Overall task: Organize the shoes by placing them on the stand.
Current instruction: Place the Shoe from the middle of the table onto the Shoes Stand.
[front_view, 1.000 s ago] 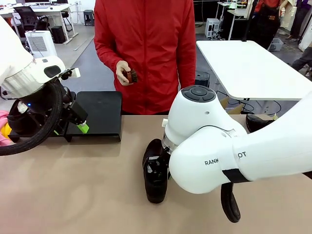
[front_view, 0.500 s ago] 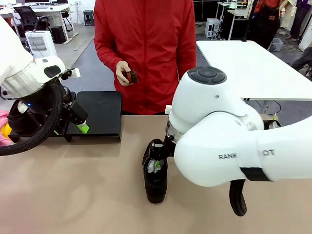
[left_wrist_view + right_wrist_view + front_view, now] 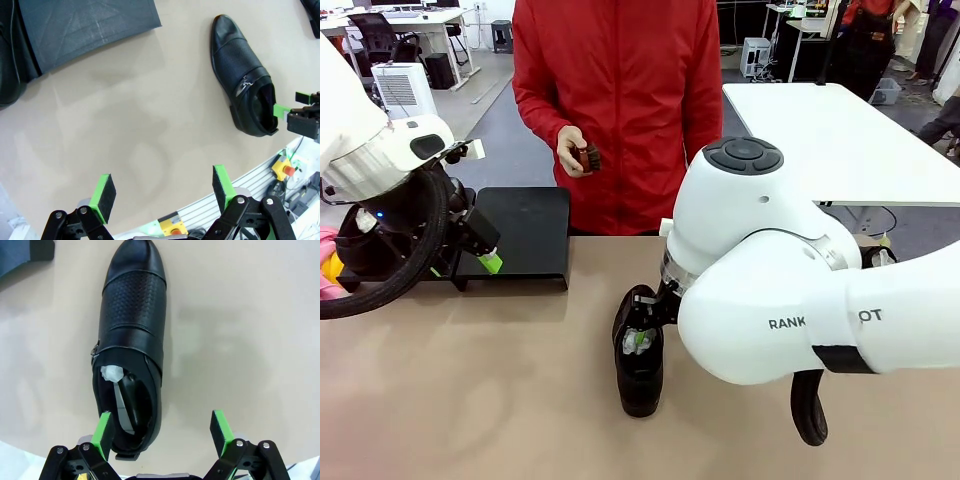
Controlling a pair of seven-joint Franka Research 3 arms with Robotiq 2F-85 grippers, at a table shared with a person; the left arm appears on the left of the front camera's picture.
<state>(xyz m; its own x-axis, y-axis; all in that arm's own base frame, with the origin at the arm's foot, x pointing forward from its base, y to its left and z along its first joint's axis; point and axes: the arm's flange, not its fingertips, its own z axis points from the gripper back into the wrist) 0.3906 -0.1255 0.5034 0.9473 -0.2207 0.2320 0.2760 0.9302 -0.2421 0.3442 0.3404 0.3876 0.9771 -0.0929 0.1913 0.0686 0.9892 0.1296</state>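
Observation:
One glossy black shoe lies on the tan table at centre, toe toward the person; it also shows in the wrist views as the shoe and the shoe. My right gripper hovers open just above its heel, its left pad over the heel edge, gripping nothing. The black stand sits at the far left of the table. My left gripper hangs open and empty by the stand's front edge, seen also as the gripper. Another dark shoe shows beside the stand.
A person in a red jacket stands at the far side holding a small brown brush. A further shoe peeks in at the corner of the left wrist view. Bare tabletop lies between the stand and the central shoe.
My right gripper's jaws have opened wide off the shoe's heel and the arm has lifted slightly. The shoe stays on the table. The left arm has not moved.

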